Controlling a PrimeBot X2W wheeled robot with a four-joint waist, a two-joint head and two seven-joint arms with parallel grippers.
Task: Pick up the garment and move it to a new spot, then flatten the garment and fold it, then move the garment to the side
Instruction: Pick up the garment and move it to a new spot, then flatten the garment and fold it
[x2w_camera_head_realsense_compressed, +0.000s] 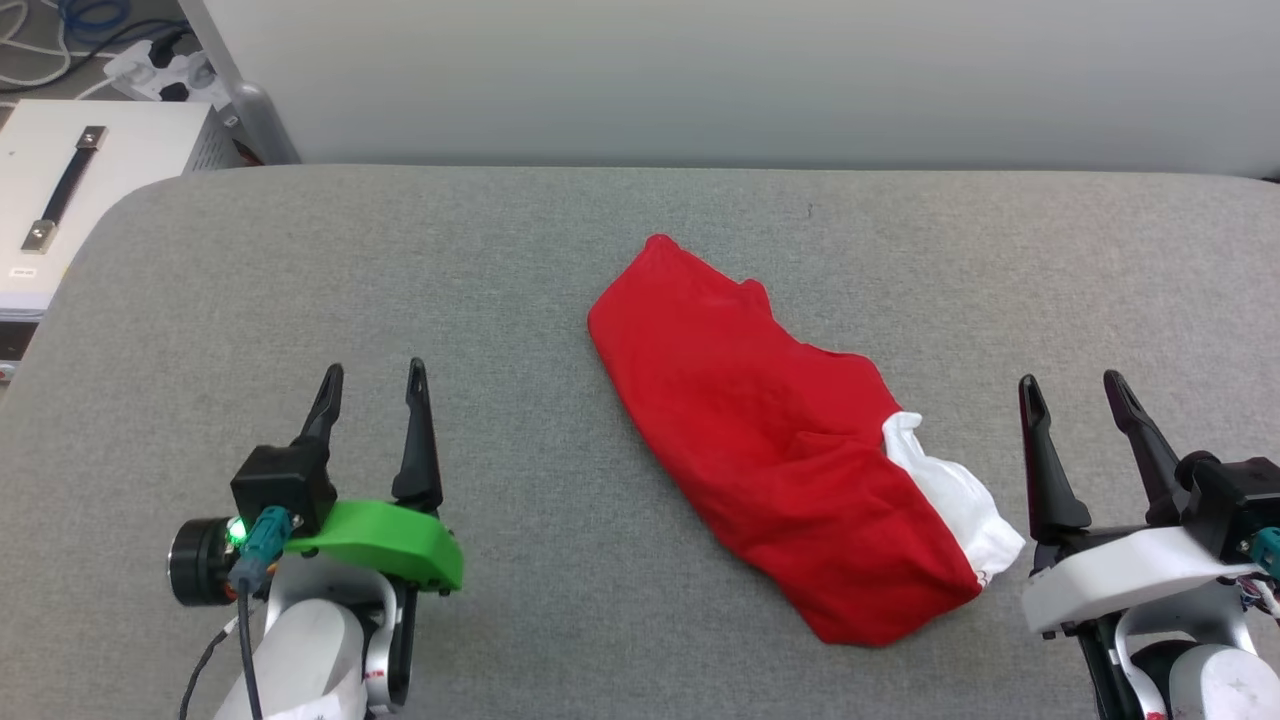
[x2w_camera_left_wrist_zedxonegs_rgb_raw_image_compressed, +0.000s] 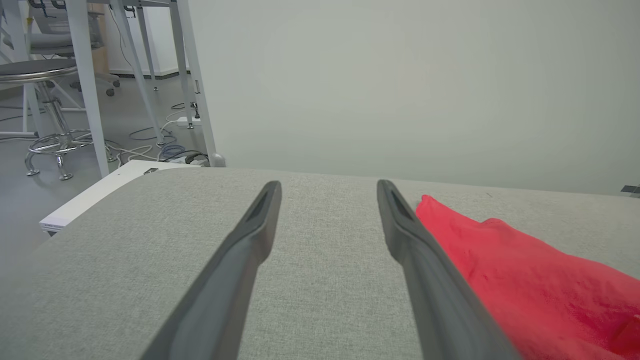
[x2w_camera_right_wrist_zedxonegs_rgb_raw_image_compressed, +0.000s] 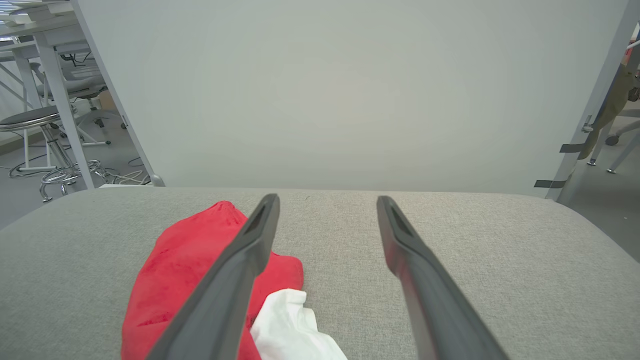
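Red cloth, bunched and folded over: the garment (x2w_camera_head_realsense_compressed: 780, 460) lies on the grey table (x2w_camera_head_realsense_compressed: 500, 280) right of centre in the head view. It runs from upper left to lower right, with its white sleeve (x2w_camera_head_realsense_compressed: 955, 495) at the lower right end. The left gripper (x2w_camera_head_realsense_compressed: 374, 368) sits at lower left, well apart from the garment, with its fingers pointing up the frame, spread wide and empty. The right gripper (x2w_camera_head_realsense_compressed: 1070, 378) sits at lower right, just beside the sleeve, its fingers likewise apart and empty. A label on the white box (x2w_camera_head_realsense_compressed: 90, 190) at upper left is too small to read. The left wrist view adds a stool (x2w_camera_left_wrist_zedxonegs_rgb_raw_image_compressed: 45, 75) at upper left and has red cloth at lower right. The right wrist view has the sleeve at the bottom, beside the finger on the frame's left.
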